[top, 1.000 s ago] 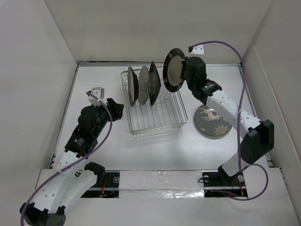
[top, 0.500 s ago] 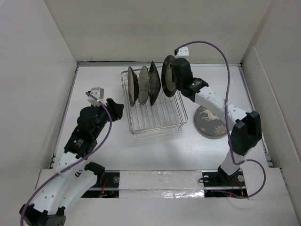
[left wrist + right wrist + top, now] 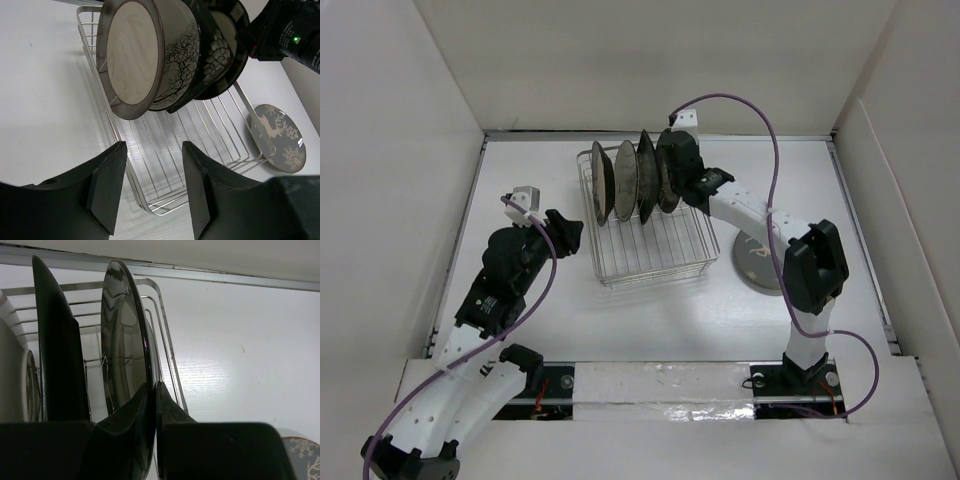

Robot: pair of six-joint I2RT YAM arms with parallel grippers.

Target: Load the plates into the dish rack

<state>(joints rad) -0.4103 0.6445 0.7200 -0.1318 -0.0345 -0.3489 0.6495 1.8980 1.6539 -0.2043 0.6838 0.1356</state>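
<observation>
Right gripper (image 3: 152,390) is pinched shut on the near rim of a dark glossy plate (image 3: 122,340). It holds the plate up on edge over the far right end of the dish rack (image 3: 660,250), so the slot it wants is straight below the gripper. The plate's long axis runs near-to-far, lined up with the ones already racked. Its lower edge looks like it's down among the wires, but I can't tell if it's actually seated between tines. Going left from there you've got the black square plate (image 3: 57,350) just beside it, then the branch-pattern plate (image 3: 175,65), then the pale-centre plate (image 3: 132,55) at the left end, all standing upright. The deer plate (image 3: 277,132) is lying flat on the tabletop (image 3: 650,320) right of the rack, partly under the right arm, so I'd say that arm is way closer to it than the left one. Left gripper (image 3: 152,185) is hanging out left of the rack with its fingers apart and nothing in them, pointed at the rack. Count: five plates total, with three racked, one in the gripper and one flat. There's one rack and two grippers.
</observation>
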